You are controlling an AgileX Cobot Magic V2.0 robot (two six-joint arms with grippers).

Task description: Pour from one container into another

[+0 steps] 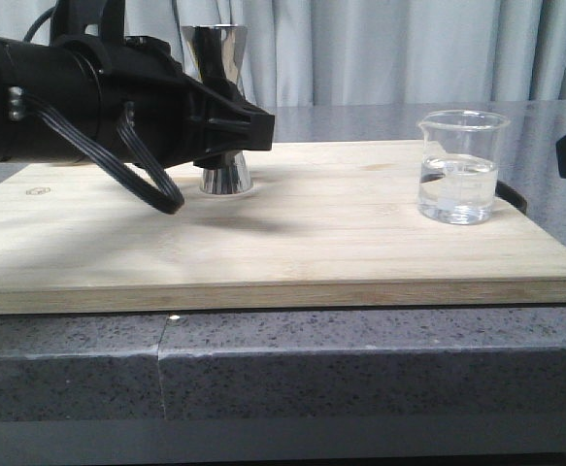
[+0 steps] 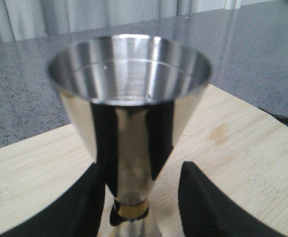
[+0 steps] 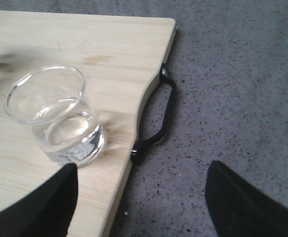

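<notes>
The glass beaker [image 1: 460,167] stands upright near the right edge of the wooden board [image 1: 292,252], partly filled with clear liquid and touched by nothing. The steel jigger [image 1: 222,107] stands upright toward the board's back left part, and the left pincer [image 2: 141,207] has its fingers apart on either side of the gold-banded waist; whether the pads touch the metal cannot be told. The right pincer [image 3: 141,197] hangs open, one finger over the board near the beaker and the other out over the grey surface [image 3: 232,89] beyond the board's edge, so it is not yet centred on the glass. The likely trouble starts there: closing from this offset could strike the beaker's wall on one side, pushing it toward the board's edge and its black handle [image 3: 161,118], or tipping it and spilling. The jigger is tall on a narrow foot; an uneven squeeze at the waist could tilt it. Its mouth is small, so a hasty pour would probably overshoot onto the board.
</notes>
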